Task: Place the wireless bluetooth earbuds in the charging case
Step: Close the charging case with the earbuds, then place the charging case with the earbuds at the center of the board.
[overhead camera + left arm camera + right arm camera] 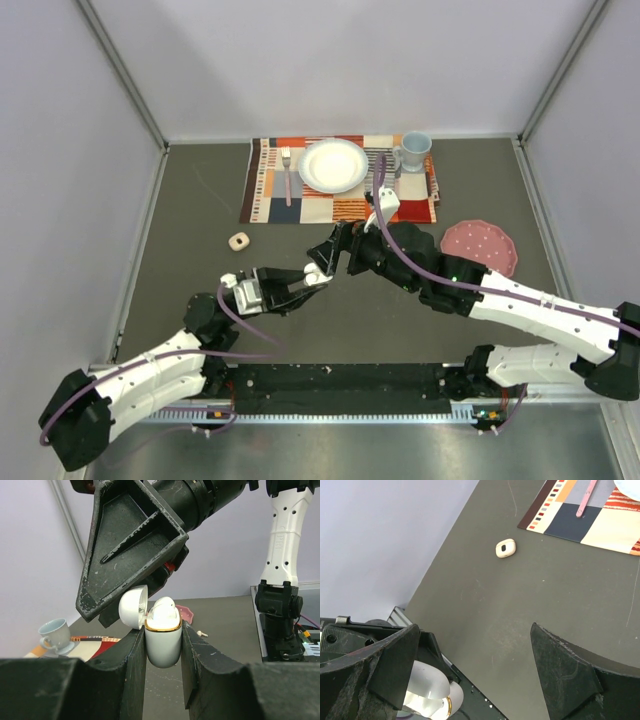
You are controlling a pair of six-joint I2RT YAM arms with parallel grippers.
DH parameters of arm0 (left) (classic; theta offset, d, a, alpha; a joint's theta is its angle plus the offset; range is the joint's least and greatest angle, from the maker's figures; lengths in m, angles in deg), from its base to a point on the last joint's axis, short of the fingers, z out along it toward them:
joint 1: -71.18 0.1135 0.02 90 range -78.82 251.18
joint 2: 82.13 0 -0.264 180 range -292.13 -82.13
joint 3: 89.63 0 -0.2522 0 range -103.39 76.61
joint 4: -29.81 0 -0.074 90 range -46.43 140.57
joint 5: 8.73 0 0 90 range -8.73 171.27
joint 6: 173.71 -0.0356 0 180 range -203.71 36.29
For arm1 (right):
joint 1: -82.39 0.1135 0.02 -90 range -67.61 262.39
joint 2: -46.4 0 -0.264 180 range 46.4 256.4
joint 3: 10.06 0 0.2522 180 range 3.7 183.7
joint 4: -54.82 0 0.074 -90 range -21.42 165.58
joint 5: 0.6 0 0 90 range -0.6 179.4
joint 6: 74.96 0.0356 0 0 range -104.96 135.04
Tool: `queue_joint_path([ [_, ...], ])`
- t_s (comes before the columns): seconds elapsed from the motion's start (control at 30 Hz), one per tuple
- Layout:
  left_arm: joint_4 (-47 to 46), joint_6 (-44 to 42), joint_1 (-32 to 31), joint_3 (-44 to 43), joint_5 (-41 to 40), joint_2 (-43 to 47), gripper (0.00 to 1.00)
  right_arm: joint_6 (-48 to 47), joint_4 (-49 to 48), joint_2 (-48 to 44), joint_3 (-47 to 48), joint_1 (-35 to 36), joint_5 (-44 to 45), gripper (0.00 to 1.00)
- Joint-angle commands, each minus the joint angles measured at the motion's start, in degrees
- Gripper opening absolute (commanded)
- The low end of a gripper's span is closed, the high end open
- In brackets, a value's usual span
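Note:
My left gripper (163, 647) is shut on the white charging case (163, 645), which has a gold rim, and holds it upright above the table. Its lid (133, 606) is hinged open to the left. A white earbud (164, 610) pokes out of the case's top. My right gripper (480, 672) is open, its fingers (131, 545) spread beside the case, which shows at the lower left of the right wrist view (431, 695). In the top view the two grippers meet at mid-table (318, 268). Another tiny earbud (201, 633) lies on the table beyond the case.
A small beige rounded-square case (238, 241) lies left of the grippers and also shows in the right wrist view (505, 548). A striped placemat (270, 195) at the back carries a white plate (333, 165), a pink fork (288, 180) and a blue cup (414, 150). A pink plate (479, 245) lies at the right.

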State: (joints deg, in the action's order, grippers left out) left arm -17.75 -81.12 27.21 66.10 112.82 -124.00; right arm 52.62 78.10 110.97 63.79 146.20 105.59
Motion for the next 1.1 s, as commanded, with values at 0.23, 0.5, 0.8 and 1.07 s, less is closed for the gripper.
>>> queue_joint_path([
  [0.23,-4.60,0.22,-0.16,-1.63,-4.57,0.38,0.00,-1.11,1.20,-1.64,1.96,-0.35,0.60,0.92],
  [0.5,-6.97,1.01,-0.07,-0.92,-5.97,-0.76,0.00,-1.11,1.20,-2.96,0.55,-0.36,1.92,0.92],
  [0.8,-5.67,1.98,-0.16,-0.40,-10.79,0.03,0.00,-1.11,1.29,-3.23,-0.24,-0.44,3.85,0.92],
  [1.07,11.31,7.43,-0.07,-4.44,-26.18,2.58,0.00,1.97,1.12,-10.94,-6.38,-0.53,17.53,0.96],
])
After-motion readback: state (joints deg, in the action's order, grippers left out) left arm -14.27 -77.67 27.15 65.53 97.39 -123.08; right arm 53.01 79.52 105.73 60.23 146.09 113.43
